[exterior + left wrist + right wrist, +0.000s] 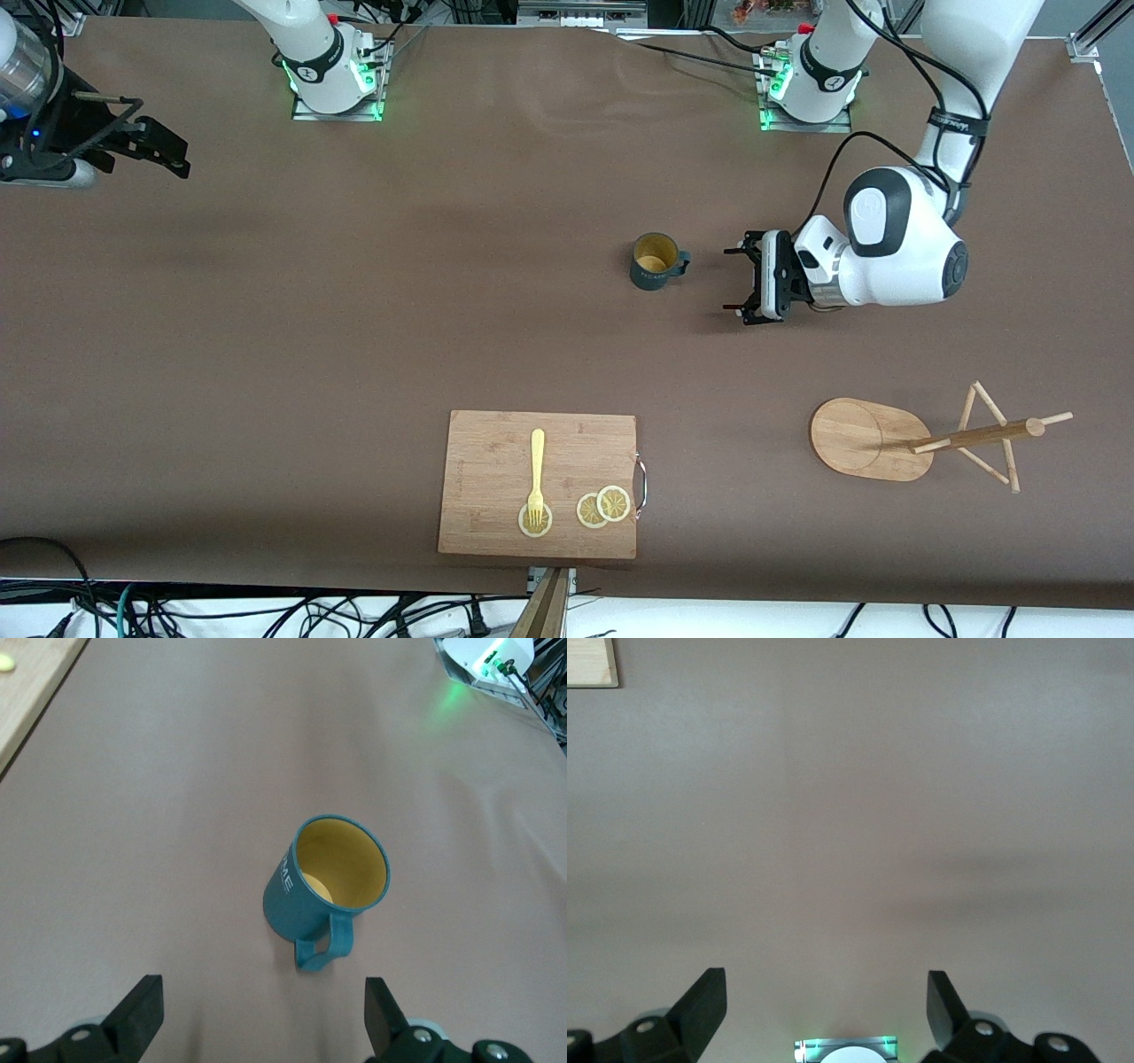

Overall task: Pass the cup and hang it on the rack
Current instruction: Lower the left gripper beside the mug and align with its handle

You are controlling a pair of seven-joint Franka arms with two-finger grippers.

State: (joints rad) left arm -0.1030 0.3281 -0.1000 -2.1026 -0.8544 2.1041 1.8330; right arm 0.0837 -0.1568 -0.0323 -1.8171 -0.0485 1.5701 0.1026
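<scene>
Teal outside and yellow inside, the cup (pixel 657 261) stands upright on the brown table (pixel 354 337), mouth up, about midway between the arms' bases and farther from the front camera than the cutting board (pixel 496 461). Its long axis is vertical, and its handle points toward the left arm's end of the table, straight at the left gripper (pixel 742 281).

That gripper hangs above the table a short way from the cup, turned sideways with its fingers spread wide and holding nothing. The step in hand looks like the left arm's reach for the cup. The next move probably calls for sliding in so the fingers straddle the cup, then closing.

The right gripper (pixel 158 142) waits over the table's right-arm end, open and empty.

The rack (pixel 895 439) stands near the front camera at the left arm's end, pegs bare.
</scene>
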